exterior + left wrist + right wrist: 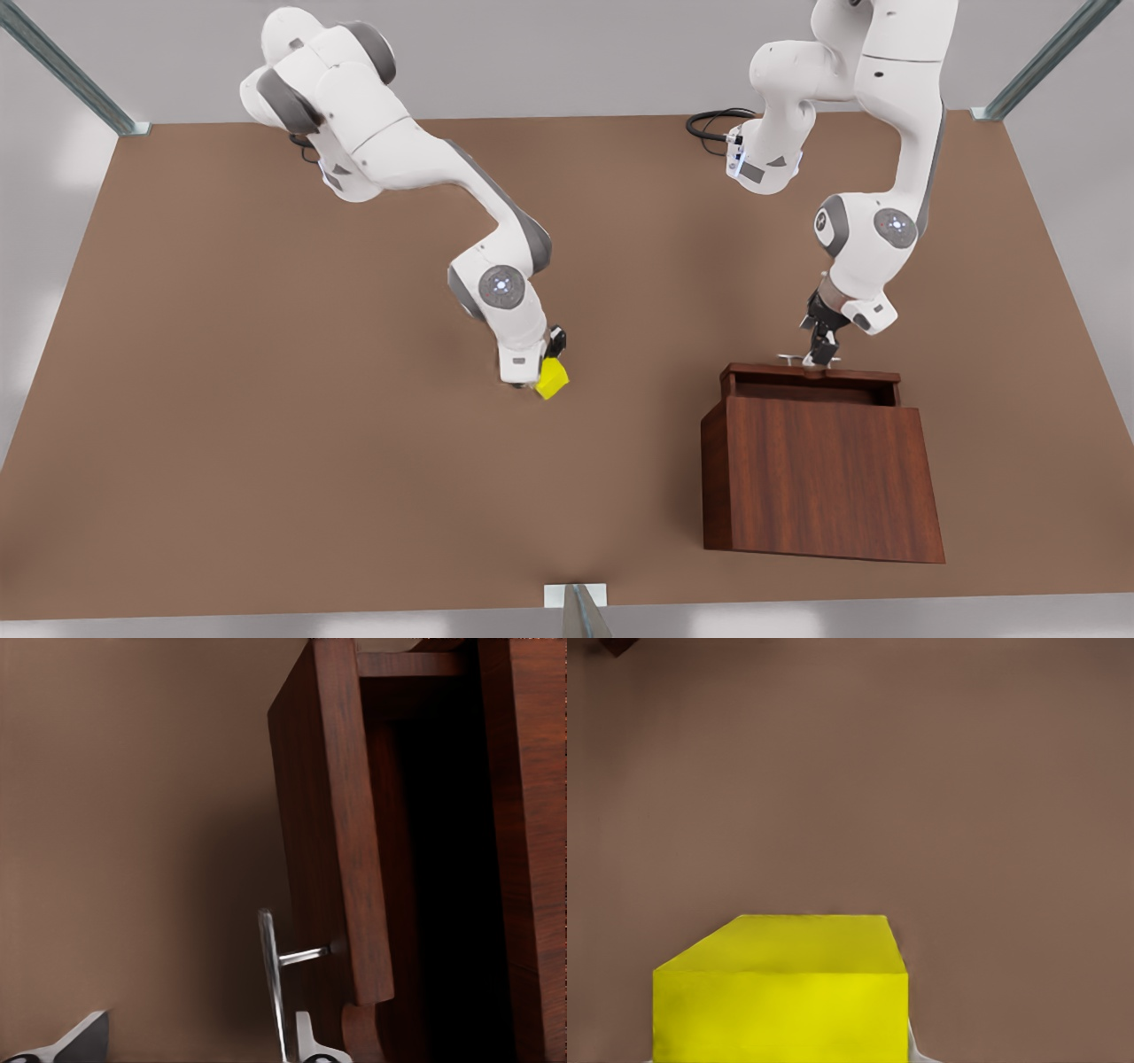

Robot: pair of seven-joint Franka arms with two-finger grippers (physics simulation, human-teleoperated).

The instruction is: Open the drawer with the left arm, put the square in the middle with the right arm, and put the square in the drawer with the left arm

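The yellow square (552, 379) (780, 992) sits tilted in my right gripper (542, 372), which is shut on it low over the middle (567, 443) of the brown table; I cannot tell whether it touches the tabletop. The drawer (811, 379) (332, 815) of the wooden cabinet (819, 470) is pulled partly out toward the far side. At its silver bar handle (800, 359) (268, 979) is my left gripper (820, 352) (195, 1047), open, with the bar between the spread fingers (310, 1043) and close to one of them.
Metal frame posts stand at the table's far corners (992, 111), and one more at the middle of the front edge (576, 607). A black cable (709, 124) lies by the base of the arm on the front view's right.
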